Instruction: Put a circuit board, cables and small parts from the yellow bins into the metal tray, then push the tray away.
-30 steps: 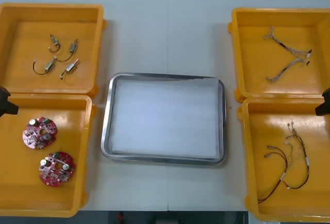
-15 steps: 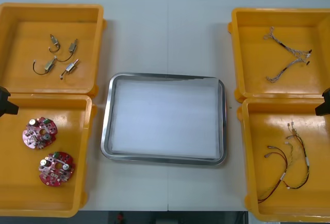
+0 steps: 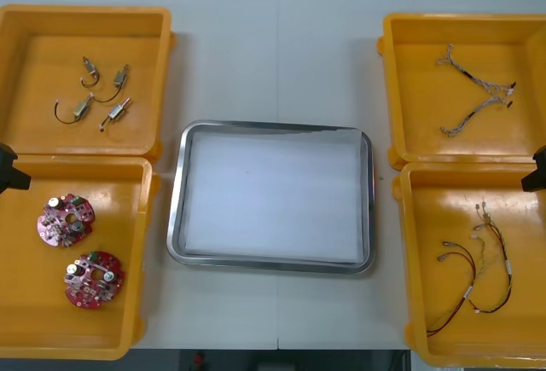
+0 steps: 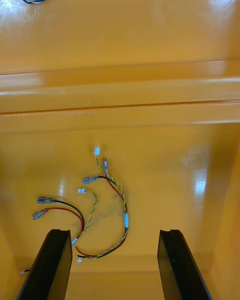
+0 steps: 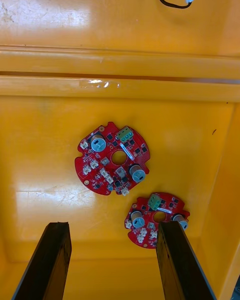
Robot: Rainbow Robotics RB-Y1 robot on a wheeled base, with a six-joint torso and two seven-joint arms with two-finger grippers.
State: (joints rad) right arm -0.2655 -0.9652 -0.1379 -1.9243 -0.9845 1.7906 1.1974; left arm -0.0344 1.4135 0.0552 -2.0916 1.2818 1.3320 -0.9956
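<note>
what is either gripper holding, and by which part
Nothing is held: left gripper open over the circuit boards, right gripper open over the red and yellow cables.

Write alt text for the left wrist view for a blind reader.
Two round red circuit boards lie apart in a yellow bin, ahead of the left tool and its open black fingers. A black cable shows in the neighbouring bin.

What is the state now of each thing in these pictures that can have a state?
Left gripper: open, above the circuit boards.
Right gripper: open, above the red and yellow cables.
Metal tray: nothing in it, white inside.
Circuit boards: two, lying flat, not gripped.
Red and yellow cables: lying loose, not gripped.
Small metal parts: lying loose, untouched.
Twisted cables: lying loose, untouched.
</note>
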